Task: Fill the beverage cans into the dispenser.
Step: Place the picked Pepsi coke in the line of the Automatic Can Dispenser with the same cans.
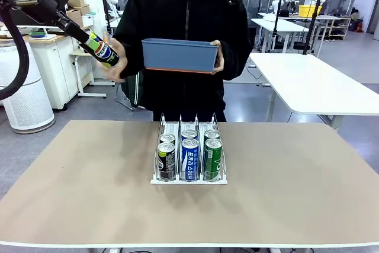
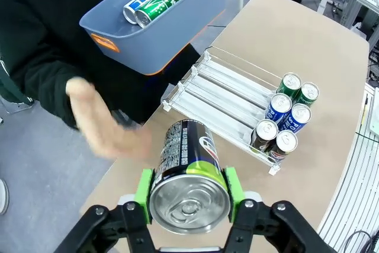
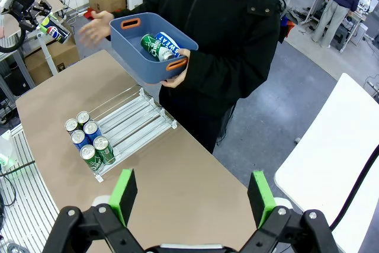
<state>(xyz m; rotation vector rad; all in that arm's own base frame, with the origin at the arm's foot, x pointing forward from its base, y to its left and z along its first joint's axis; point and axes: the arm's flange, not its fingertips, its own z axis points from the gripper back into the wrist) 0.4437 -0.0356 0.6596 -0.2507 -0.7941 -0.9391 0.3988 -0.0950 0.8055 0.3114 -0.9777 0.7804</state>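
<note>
The left gripper (image 2: 188, 192), raised well above the counter (image 2: 308, 45), is clenching a black can (image 2: 190, 164) with a green band across its body. Its green pads (image 2: 144, 188) are pressing on either side, and the can's silver top is facing the wrist camera. Just beyond this gripper and to one side, a person's hand (image 2: 100, 124) is hovering, blurred, close to the can; whether it is touching cannot be told. Farther ahead of the gripper, and below it, the dispenser (image 2: 220, 96) is sitting on the counter. Its three lanes are carrying six cans (image 2: 285, 117), two per lane, bunched at the end away from the person: black, blue-and-white, green. Above the dispenser's far end the person's other hand (image 1: 217, 57) is holding a blue bin (image 2: 172, 37), in which two more cans (image 2: 151, 3) are lying on their sides. The right gripper (image 3: 192, 197) is hanging released, jaws wide with nothing between them. The dispenser is lying ahead of it to its left, the bin beyond that.
</note>
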